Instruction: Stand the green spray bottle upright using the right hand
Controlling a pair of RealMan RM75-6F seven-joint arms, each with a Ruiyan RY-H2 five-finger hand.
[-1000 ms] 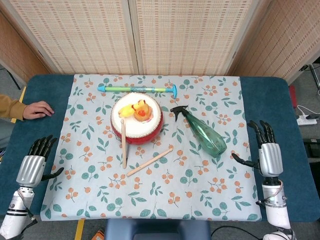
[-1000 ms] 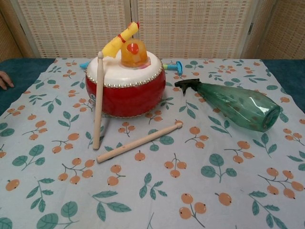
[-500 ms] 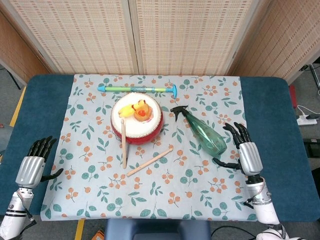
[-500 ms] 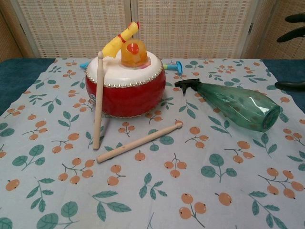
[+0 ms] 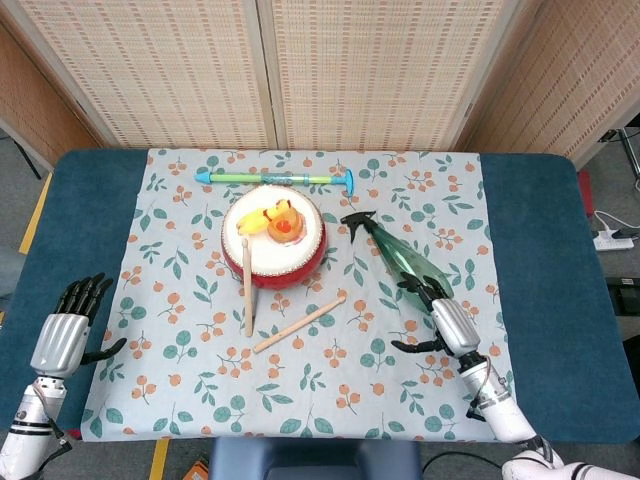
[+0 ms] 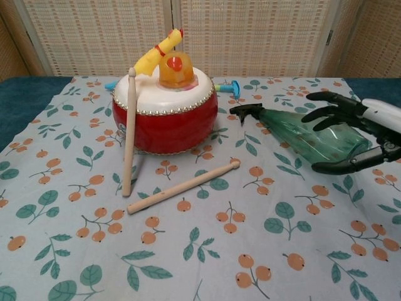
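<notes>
The green spray bottle (image 5: 400, 258) (image 6: 301, 135) lies on its side on the floral cloth, black nozzle toward the drum and base toward the front right. My right hand (image 5: 445, 322) (image 6: 357, 135) reaches over the bottle's base end with its fingers spread around it, not closed. The thumb sits below the base and the fingers (image 6: 332, 108) arch above it. Whether they touch the bottle I cannot tell. My left hand (image 5: 65, 325) hovers at the table's front left edge, fingers apart and holding nothing.
A red drum (image 5: 272, 245) (image 6: 165, 113) carrying a yellow-orange toy stands left of the bottle. One wooden stick (image 5: 247, 285) leans on the drum and another (image 5: 298, 323) lies in front. A blue-green pump tube (image 5: 275, 178) lies behind.
My right hand has moved left and in from the table's right side to the bottle's base. The person's hand at the far left has left the view. The bottle has not moved.
</notes>
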